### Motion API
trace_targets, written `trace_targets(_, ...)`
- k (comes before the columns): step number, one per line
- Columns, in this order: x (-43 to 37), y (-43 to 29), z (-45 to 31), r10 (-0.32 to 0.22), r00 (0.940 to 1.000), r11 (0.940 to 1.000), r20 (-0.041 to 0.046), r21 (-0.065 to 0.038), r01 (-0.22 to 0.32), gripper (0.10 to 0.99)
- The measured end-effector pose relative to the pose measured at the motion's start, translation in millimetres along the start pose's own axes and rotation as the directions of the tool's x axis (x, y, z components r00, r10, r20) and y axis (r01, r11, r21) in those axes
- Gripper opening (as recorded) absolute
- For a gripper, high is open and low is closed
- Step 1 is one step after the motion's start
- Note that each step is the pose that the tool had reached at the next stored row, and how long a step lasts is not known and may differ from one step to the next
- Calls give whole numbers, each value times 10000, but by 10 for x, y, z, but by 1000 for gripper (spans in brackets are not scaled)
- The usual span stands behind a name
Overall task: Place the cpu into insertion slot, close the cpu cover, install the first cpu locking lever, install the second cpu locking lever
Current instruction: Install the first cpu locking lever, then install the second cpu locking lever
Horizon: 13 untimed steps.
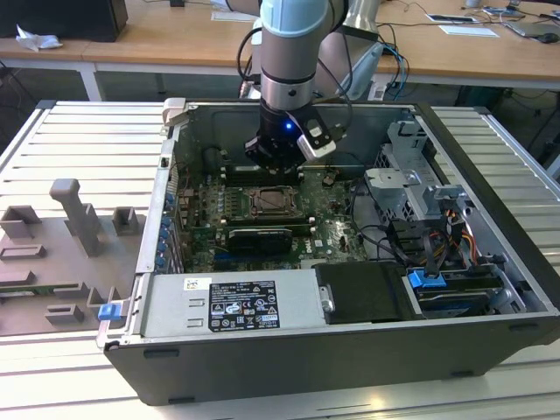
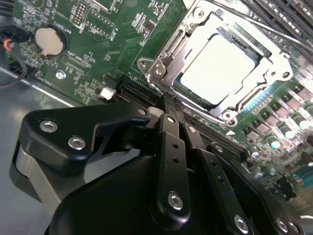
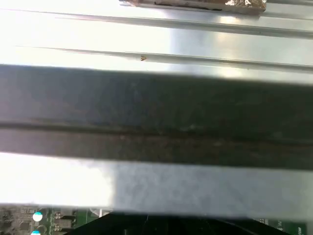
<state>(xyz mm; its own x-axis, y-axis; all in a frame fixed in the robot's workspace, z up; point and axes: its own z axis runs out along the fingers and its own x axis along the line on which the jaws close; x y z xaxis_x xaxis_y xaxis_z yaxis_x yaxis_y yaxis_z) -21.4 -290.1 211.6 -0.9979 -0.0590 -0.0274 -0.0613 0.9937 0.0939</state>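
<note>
The open computer case (image 1: 350, 289) lies on its side on the ribbed metal desk (image 1: 79, 140), with the green motherboard (image 1: 262, 219) exposed inside. A grey power supply (image 1: 232, 306) sits along the near edge of the case, and a drive cage (image 1: 411, 192) with cables occupies the exterior view's right. A grey fixture plate (image 1: 61, 254) with raised blocks lies on the desk at the exterior view's left.

The arm (image 1: 289, 52) reaches straight down into the case. The hand (image 1: 276, 157) hangs just above the motherboard, beside the far edge of the socket (image 1: 274, 203).

In the second wrist view, the hand (image 2: 168, 115) has its black fingers (image 2: 171, 147) drawn close together with nothing between them; the tips are near the socket's corner. The chip (image 2: 217, 68) lies flat in the socket (image 2: 164, 54). The metal cover frame (image 2: 276, 63) lies down around the chip.

A round coin battery (image 2: 50, 40) sits on the board, well apart from the socket.
</note>
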Motion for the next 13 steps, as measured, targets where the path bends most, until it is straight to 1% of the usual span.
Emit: trace_targets(13, 3, -42, -4, 0, 10000, 10000, 0, 0, 0, 106)
